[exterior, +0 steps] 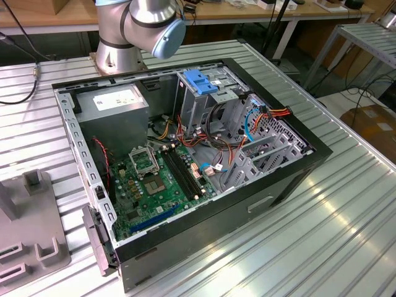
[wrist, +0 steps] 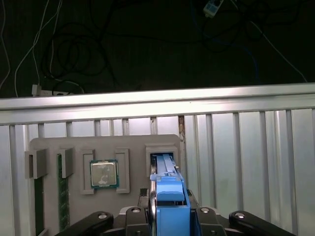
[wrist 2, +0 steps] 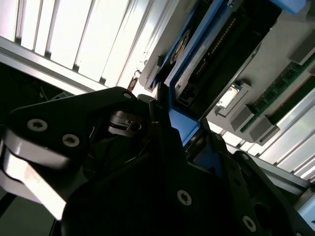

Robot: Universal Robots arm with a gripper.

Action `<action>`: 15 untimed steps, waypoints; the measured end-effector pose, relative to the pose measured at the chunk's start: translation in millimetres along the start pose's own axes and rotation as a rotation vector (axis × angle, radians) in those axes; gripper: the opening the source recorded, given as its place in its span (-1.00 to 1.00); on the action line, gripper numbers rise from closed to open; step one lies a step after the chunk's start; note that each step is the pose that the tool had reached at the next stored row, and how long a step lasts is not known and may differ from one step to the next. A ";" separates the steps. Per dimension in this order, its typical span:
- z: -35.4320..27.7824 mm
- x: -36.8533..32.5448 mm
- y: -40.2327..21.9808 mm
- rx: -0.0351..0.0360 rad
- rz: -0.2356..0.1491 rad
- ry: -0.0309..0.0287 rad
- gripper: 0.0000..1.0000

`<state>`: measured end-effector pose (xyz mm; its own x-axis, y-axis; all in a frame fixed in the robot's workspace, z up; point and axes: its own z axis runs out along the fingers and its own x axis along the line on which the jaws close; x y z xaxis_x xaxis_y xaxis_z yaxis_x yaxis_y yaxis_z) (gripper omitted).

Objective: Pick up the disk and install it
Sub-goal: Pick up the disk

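Ribbed aluminium table [exterior: 337, 216], brightly lit; wooden bench [exterior: 43, 15] behind; cardboard box [exterior: 374, 124] alongside; loose cables [wrist: 61, 51] on dark floor [wrist: 147, 59].

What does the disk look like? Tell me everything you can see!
The disk is a flat drive with a blue plastic frame around its edges. It stands on edge, its far end in a slot of the grey holder tray on the ribbed metal table. The black gripper clamps its blue frame from both sides.

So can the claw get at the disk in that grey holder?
Probably yes. In the first wrist view the claw sits right around the blue frame of the disk, which stands in its slot on the grey holder, and nothing lies between them.
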<state>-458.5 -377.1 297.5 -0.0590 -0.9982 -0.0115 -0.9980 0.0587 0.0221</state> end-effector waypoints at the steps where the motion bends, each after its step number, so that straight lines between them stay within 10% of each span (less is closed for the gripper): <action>1: 0.0 0.0 0.0 0.0000 0.000 0.0000 -0.25; 15: 0.0 0.1 0.0 -0.0003 -0.026 0.0008 -0.25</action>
<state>-458.5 -377.1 297.5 -0.0331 -0.9994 -0.0113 -0.9992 0.0328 0.0221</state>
